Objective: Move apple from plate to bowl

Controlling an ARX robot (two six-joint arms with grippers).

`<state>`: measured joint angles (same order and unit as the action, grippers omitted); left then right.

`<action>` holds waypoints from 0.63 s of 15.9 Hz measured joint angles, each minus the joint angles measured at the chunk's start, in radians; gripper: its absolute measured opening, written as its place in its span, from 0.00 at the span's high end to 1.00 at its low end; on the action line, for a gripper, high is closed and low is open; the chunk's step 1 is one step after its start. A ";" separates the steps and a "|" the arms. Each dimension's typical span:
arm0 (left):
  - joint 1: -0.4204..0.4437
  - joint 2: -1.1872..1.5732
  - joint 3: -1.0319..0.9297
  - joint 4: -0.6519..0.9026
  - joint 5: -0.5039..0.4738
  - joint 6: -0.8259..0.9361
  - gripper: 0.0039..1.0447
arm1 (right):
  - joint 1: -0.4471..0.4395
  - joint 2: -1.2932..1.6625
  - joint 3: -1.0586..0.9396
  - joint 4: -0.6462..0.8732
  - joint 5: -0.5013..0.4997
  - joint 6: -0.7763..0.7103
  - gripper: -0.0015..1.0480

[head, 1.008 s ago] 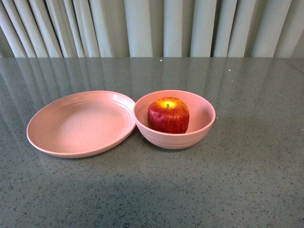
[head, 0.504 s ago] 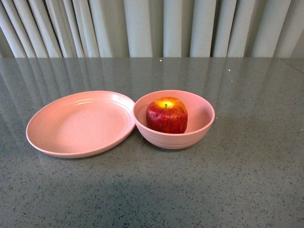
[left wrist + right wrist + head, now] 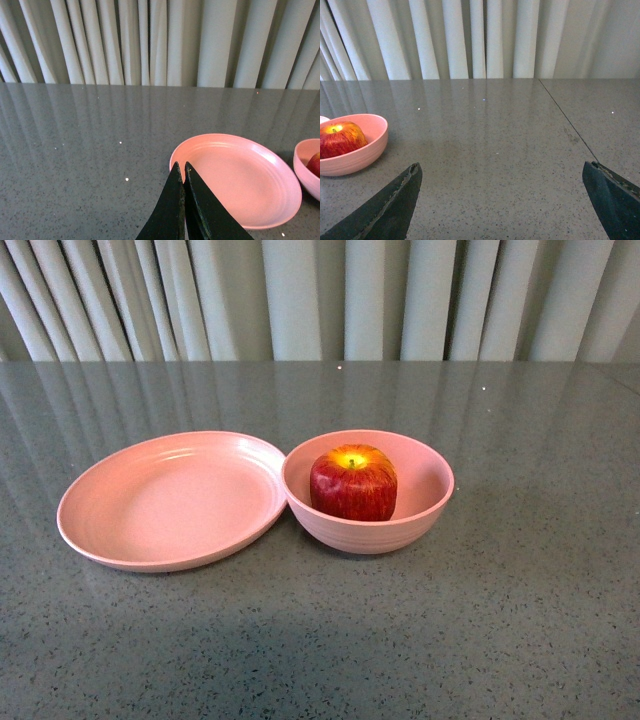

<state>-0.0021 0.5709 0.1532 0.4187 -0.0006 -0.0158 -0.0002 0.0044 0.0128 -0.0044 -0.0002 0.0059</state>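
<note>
- Pale pleated curtains (image 3: 320, 300) hang behind a grey speckled table (image 3: 500, 620).
- The apple (image 3: 353, 483) sits upright inside the bowl (image 3: 425, 508), stem dimple up — by my reckoning the move is already made.
- The plate (image 3: 170, 500) lies bare, its rim touching or nearly touching the bowl's left side.
- My left pincer (image 3: 183, 172) is clenched on nothing, tips pressed together, held well back from the plate.
- My right pincer (image 3: 502, 200) is spread wide and holds nothing; the bowl and apple lie off to its left, apart from it.
- Neither arm shows in the front view — both stand clear of the dishes.
- My right arm is on the bowl's side, so any further touch would fall to it; I judge none is needed.
</note>
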 joint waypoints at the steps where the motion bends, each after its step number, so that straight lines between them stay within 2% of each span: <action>1: 0.000 -0.023 -0.019 -0.008 0.000 0.000 0.99 | 0.000 0.000 0.000 0.000 0.000 0.000 0.06; 10: 0.000 -0.248 -0.113 -0.138 0.000 0.001 0.99 | 0.000 0.000 0.000 0.000 0.000 0.000 0.06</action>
<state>-0.0021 0.3229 0.0406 0.2810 -0.0006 -0.0151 -0.0002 0.0044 0.0128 -0.0048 -0.0002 0.0059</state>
